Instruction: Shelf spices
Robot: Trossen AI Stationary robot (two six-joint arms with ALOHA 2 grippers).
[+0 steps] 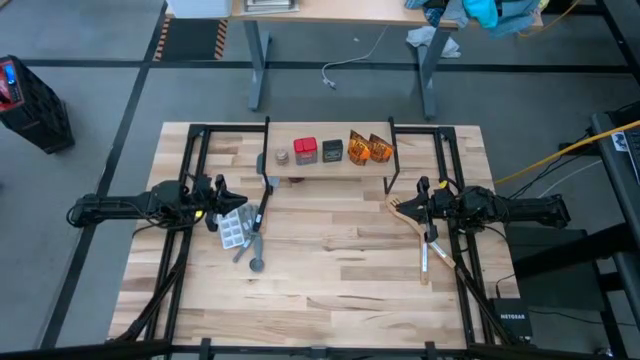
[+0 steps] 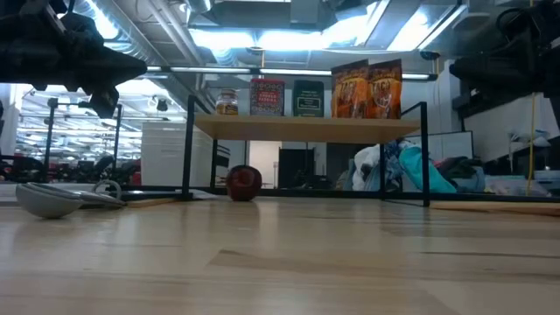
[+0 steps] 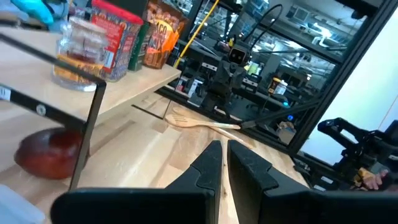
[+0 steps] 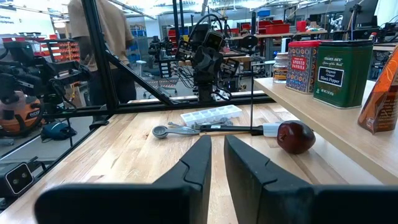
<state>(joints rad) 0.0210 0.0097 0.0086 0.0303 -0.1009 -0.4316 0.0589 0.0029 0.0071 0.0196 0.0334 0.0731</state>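
Spices on shelf; both arms idle at the table's side edges.

The shelf (image 1: 325, 168) stands at the middle of the table's (image 1: 330, 290) far edge. On its plank, in a row: small jar (image 1: 283, 158), red box (image 1: 305, 151), dark grey box (image 1: 332, 151), two orange packets (image 1: 368, 147). A dark red round object (image 2: 243, 182) lies under the shelf. Left gripper (image 1: 222, 189) near the left edge, fingers pressed together, holding nothing, beside the white blister tray (image 1: 233, 230). Right gripper (image 1: 422, 201) near the right edge, fingers slightly open, empty, over the wooden utensil (image 1: 420, 232).
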